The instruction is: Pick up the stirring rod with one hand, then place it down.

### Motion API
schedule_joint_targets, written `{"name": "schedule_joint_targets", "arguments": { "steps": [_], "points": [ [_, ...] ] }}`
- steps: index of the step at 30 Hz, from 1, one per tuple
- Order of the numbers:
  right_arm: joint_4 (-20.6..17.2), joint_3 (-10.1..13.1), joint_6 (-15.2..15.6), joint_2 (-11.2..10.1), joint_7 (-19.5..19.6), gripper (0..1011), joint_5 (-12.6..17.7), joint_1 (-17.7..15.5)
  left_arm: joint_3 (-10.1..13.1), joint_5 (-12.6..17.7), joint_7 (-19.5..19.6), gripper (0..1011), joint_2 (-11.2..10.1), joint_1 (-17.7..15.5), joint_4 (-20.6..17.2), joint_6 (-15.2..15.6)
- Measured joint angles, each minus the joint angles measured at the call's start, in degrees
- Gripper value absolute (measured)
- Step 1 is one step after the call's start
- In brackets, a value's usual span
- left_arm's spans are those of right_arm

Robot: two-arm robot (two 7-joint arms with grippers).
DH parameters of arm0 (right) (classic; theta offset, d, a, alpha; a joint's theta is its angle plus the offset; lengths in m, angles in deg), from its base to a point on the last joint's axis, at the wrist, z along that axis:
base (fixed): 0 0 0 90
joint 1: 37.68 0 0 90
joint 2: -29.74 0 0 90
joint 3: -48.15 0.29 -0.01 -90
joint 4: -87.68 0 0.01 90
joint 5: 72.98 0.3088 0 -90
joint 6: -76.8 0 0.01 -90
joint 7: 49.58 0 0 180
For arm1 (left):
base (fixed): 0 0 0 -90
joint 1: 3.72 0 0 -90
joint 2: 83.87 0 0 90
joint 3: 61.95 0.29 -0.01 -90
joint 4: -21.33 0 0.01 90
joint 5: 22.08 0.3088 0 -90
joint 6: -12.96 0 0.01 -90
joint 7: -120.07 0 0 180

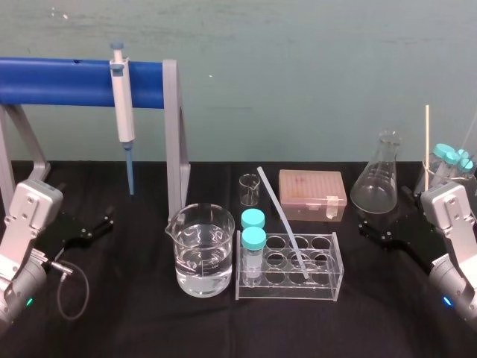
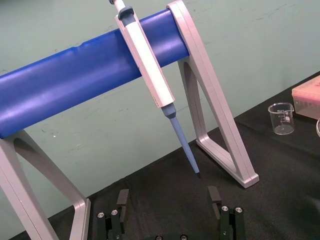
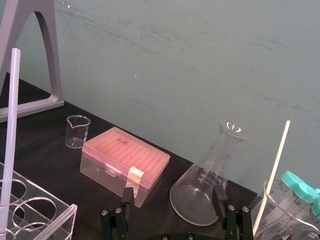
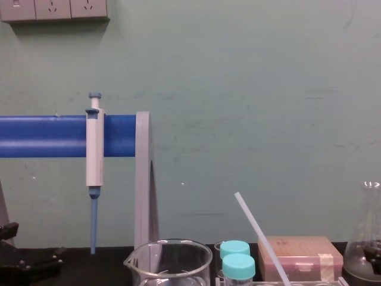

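- While nothing is being carried, I am resting my left gripper (image 1: 103, 224) at the table's left, fingers spread, empty.
- My right gripper (image 1: 369, 227) is sitting at the right, fingers likewise spread, empty.
- The stirring rod (image 1: 282, 220) is leaning in the tube rack (image 1: 339, 261) between them, foot in a well, top tilting back-left.
- Step pending: pick-up, not yet begun. I am judging the right gripper nearer; it needs to pinch the shaft above the rack and lift along the tilt.
- Farthest: the pipette (image 1: 121, 97) is hanging, not wanted.
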Motion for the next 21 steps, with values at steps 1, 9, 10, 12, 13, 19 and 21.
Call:
{"name": "schedule_joint_targets", "arguments": {
  "steps": [1, 9, 10, 12, 13, 19, 21],
  "points": [
    [0.00, 0.00, 0.00, 0.00, 0.00, 1003, 0.00, 0.00, 0.00, 0.00, 0.00, 1000, 0.00, 0.00, 0.00, 0.00],
    [0.00, 0.00, 0.00, 0.00, 0.00, 1003, 0.00, 0.00, 0.00, 0.00, 0.00, 1000, 0.00, 0.00, 0.00, 0.00],
    [0.00, 0.00, 0.00, 0.00, 0.00, 1003, 0.00, 0.00, 0.00, 0.00, 0.00, 1000, 0.00, 0.00, 0.00, 0.00],
    [0.00, 0.00, 0.00, 0.00, 0.00, 1003, 0.00, 0.00, 0.00, 0.00, 0.00, 1000, 0.00, 0.00, 0.00, 0.00],
    [0.00, 0.00, 0.00, 0.00, -0.01, 1003, 0.00, 0.00, 0.00, 0.00, 0.00, 1000, 0.00, 0.00, 0.00, 0.00],
    [0.00, 0.00, 0.00, 0.00, -0.01, 1003, 0.00, 0.00, 0.00, 0.00, 0.00, 1000, 0.00, 0.00, 0.00, 0.00],
    [0.00, 0.00, 0.00, 0.00, 0.00, 1003, 0.00, 0.00, 0.00, 0.00, 0.00, 1000, 0.00, 0.00, 0.00, 0.00]
  ]
}}
